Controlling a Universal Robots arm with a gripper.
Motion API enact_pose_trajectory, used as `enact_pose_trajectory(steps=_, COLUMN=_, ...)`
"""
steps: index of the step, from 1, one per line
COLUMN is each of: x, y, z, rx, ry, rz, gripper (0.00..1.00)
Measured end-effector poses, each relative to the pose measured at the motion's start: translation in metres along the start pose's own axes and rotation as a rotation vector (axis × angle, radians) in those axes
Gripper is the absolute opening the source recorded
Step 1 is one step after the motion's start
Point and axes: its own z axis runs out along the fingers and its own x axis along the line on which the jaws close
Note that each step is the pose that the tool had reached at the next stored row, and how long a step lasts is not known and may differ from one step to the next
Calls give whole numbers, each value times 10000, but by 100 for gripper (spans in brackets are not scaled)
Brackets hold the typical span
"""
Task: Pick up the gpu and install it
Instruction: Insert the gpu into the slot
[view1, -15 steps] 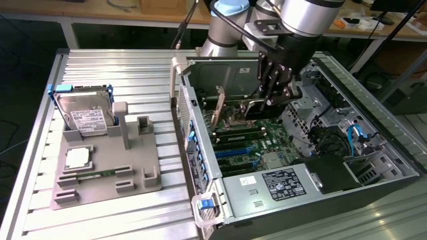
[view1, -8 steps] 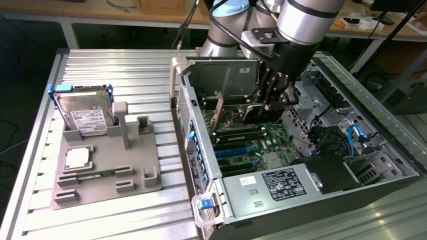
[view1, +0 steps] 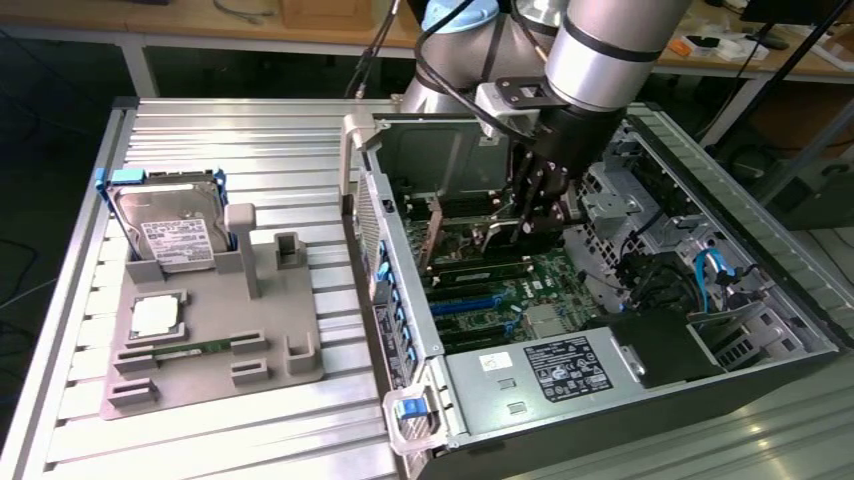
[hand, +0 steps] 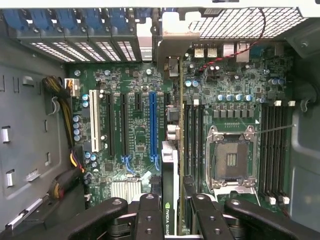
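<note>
Arm (view1: 601, 50): reaching down into open pc case (view1: 774, 380), on exterior view's right part of table (view1: 240, 130).
Gripper (view1: 537, 232): low inside case, over mobo (hand: 125, 85).
Fingers (hand: 149, 215): black, roughly halfway closed, clamped on gpu (hand: 170, 170) from both faces.
Gpu: held upright and edge-on inside case, w/ green logo strip on the edge facing the wrist cam.
Bracket (hand: 172, 45): silvery end of gpu, near the rear slot openings of case.
Gpu vs slots: edge runs parallel to long blue slot (hand: 153, 125), just beside it, between that slot and mem slots (hand: 192, 135). Seated or not: can't tell.
Cpu socket (hand: 231, 159): metal-framed, on mobo, on the other side of mem slots from gpu.
Gray fixture (view1: 214, 350): on table at exterior view's left, apart from case.
Hdd (view1: 167, 235): silver w/ white label and blue frame, standing tilted at far end of fixture.
Mem stick (view1: 200, 348): slim, green, lying flat in fixture, nearer the front.
</note>
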Motion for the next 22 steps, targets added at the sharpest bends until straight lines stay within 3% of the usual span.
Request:
enact_pose_trajectory(steps=16, x=198, y=74, z=129, rx=28, ry=-2, rz=3, gripper=27)
enact_pose_trajectory(steps=22, x=203, y=172, z=187, rx=48, ry=-1, rz=1, gripper=27)
